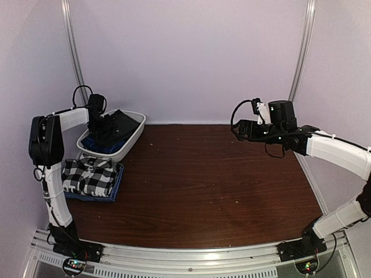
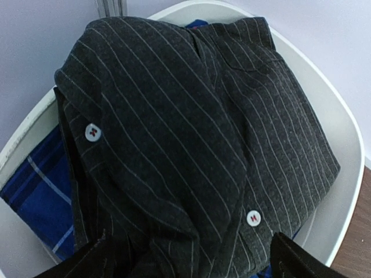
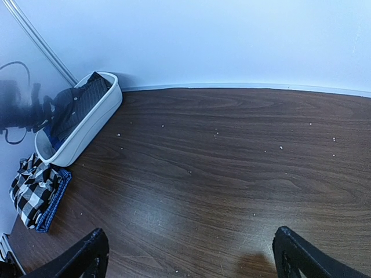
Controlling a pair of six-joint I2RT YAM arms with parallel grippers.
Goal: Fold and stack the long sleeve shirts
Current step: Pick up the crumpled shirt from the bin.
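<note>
My left fingers stand wide open with nothing between them, hanging just above the pinstripe shirt; it lies crumpled in the white tub at the far left corner, heaped on a blue cloth with pale lines, which I cannot tell to be a shirt or not. My right fingers are open too and hold nothing, well apart over bare worktop.

The shirt looks soft, brushed and fairly thick; I judge it light, limp and not slippery, so it will sag and trail from any pinch and keep no shape of its own; nothing in it is fragile save the buttons, which I would keep out of the grip. A raised fold runs across the middle of the heap; that ridge, or the collar end toward the far rim, seems the best place to bite, taking one layer only so the blue cloth stays behind.

The checked shirt lies folded on the blue shirt just in front of the tub; the stack touches nothing else that I can see.

The worktop is dark wood grain, flat and smooth, dotted with pale specks; its middle and right are open for spreading; pale walls close in on three sides.
</note>
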